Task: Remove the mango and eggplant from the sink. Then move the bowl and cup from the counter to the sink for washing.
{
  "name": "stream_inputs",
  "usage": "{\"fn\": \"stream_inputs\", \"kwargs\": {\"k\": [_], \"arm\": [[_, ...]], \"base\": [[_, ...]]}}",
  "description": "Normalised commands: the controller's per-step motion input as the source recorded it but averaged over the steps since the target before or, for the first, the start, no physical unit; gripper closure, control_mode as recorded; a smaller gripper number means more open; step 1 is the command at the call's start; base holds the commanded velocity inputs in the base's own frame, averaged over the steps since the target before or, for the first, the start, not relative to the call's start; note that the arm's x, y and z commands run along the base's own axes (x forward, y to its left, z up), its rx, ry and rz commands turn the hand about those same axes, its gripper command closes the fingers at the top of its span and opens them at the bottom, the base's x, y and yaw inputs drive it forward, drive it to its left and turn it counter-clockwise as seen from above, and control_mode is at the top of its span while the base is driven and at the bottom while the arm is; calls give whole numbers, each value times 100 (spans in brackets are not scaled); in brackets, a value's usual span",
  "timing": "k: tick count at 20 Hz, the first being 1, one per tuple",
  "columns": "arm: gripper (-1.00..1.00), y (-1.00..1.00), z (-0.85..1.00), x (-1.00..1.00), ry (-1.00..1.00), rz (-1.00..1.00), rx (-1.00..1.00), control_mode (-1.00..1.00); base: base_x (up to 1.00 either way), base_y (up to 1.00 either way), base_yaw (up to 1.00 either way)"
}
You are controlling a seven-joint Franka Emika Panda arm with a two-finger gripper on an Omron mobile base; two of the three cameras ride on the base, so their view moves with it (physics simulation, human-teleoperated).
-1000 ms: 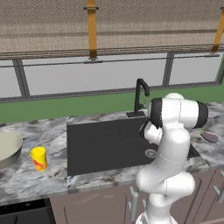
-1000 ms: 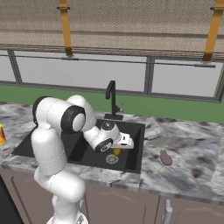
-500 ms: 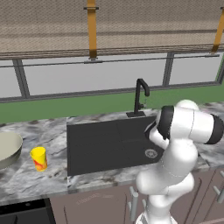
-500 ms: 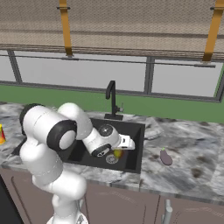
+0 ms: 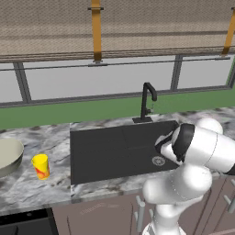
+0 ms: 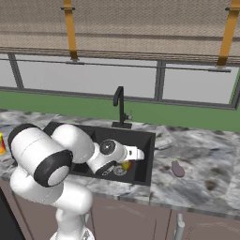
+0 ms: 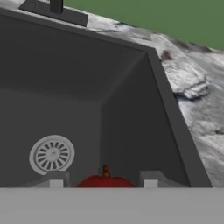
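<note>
Left base view: the bowl (image 5: pixel 7 156) is cut off at the left edge, the cup (image 5: pixel 41 166) upright just right of it; the arm hides the sink's (image 5: pixel 105 151) right end.

Right base view: the eggplant (image 6: pixel 177 168) lies at centre right, long axis running upper left to lower right; the mango (image 6: pixel 126 165) peeks beside the gripper (image 6: pixel 132 157).

Hand view: the mango (image 7: pixel 105 180) sits bottom centre between parted fingertips (image 7: pixel 56 183), cut off, stem up; grip unclear.

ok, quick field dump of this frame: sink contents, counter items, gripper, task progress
sink: dark basin, black faucet behind it
in sink: mango, near the drain
eggplant: on the counter, right of the sink
bowl: on counter, left of sink
cup: upright on counter, beside the bowl
gripper: in the sink, fingertips either side of the mango; grip not confirmed
progress: eggplant out; mango, bowl, cup still to move
</note>
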Motion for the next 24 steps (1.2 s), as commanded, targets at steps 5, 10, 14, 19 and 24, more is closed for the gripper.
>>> {"fn": "stream_inputs", "kwargs": {"k": [5,10,14,19,24], "arm": [[100,-1,65,8,0,0,0,-100],[100,-4,58,-2,6,0,2,-100],[100,-1,54,0,7,0,5,-100],[100,-6,49,1,19,0,9,-100],[100,-22,29,6,11,0,5,-100]], "base": [[0,0,0],[0,0,0],[0,0,0],[0,0,0],[0,0,0]]}}
